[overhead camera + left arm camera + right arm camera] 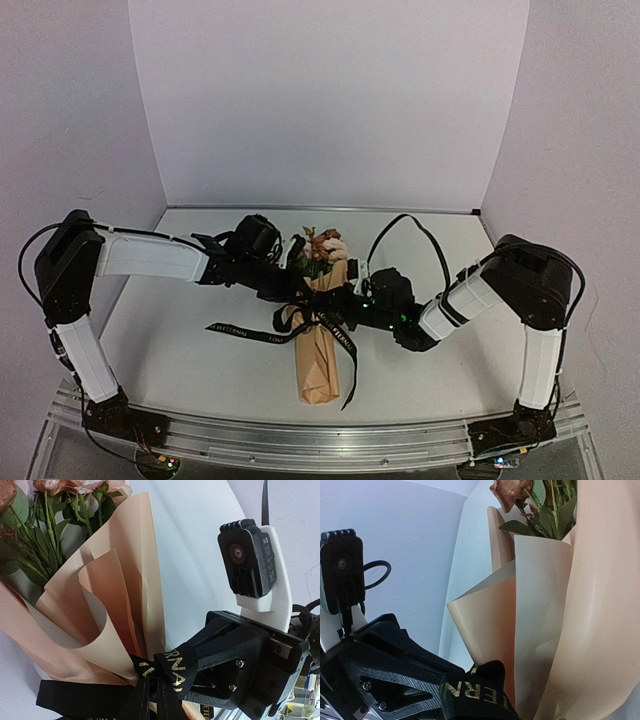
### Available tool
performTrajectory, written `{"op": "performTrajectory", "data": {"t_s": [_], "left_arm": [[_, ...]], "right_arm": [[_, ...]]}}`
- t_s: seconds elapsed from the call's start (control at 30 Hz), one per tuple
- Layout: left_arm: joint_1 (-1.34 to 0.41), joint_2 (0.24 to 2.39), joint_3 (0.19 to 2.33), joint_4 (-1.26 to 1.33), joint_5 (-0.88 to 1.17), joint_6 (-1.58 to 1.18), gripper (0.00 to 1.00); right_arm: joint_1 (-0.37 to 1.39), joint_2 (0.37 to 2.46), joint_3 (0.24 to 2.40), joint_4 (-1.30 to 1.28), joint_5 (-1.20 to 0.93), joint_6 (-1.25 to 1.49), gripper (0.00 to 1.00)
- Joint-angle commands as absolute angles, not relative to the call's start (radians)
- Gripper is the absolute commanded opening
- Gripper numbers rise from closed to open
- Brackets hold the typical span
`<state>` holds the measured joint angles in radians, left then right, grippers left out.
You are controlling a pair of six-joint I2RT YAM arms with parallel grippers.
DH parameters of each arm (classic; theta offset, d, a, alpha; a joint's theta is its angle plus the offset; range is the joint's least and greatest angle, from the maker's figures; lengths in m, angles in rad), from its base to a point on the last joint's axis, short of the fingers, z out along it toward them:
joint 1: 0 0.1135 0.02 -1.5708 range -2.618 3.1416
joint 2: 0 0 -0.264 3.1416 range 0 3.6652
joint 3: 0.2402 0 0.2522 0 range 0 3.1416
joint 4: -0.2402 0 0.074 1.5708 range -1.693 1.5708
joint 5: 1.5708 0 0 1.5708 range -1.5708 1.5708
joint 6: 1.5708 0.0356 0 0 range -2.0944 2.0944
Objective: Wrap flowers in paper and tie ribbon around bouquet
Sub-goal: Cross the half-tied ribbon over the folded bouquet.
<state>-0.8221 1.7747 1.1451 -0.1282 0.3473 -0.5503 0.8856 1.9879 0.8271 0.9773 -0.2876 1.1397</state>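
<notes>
The bouquet [318,360] lies along the middle of the table, a tan paper [125,580] cone with its wide end at the far side. The flowers [322,246] and their green leaves show from that end. The black lettered ribbon [300,318] goes round the cone's waist and is knotted there, one tail trailing left and one toward the near edge. My left gripper [297,292] comes in from the left and is shut on a ribbon loop [475,692]. From the right, my right gripper [342,302] is shut on the other loop [180,672]. Both meet at the knot.
White walls stand behind and to both sides of the table. The arm bases sit on a metal rail [300,440] at the near edge. A black cable [415,228] arcs over the right arm.
</notes>
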Motion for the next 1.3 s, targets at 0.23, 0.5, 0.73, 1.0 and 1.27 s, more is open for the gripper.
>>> {"op": "performTrajectory", "data": {"t_s": [0.23, 0.5, 0.73, 1.0, 1.27], "left_arm": [[-0.828, 1.745, 1.106, -0.060, 0.392, -0.535, 0.08], [-0.827, 1.746, 1.109, -0.086, 0.282, -0.545, 0.21], [-0.817, 1.708, 1.082, -0.074, 0.184, -0.571, 0.22], [-0.807, 1.701, 1.089, -0.077, 0.176, -0.575, 0.27], [-0.802, 1.675, 1.077, -0.046, 0.132, -0.608, 0.31]], "right_arm": [[0.885, 2.066, 0.927, 1.055, -0.301, 1.189, 0.00], [0.885, 2.071, 0.931, 1.058, -0.304, 1.191, 0.00], [0.885, 2.082, 0.936, 1.071, -0.310, 1.200, 0.00], [0.883, 2.091, 0.940, 1.072, -0.316, 1.200, 0.00], [0.883, 2.091, 0.937, 1.071, -0.318, 1.198, 0.00]]}}
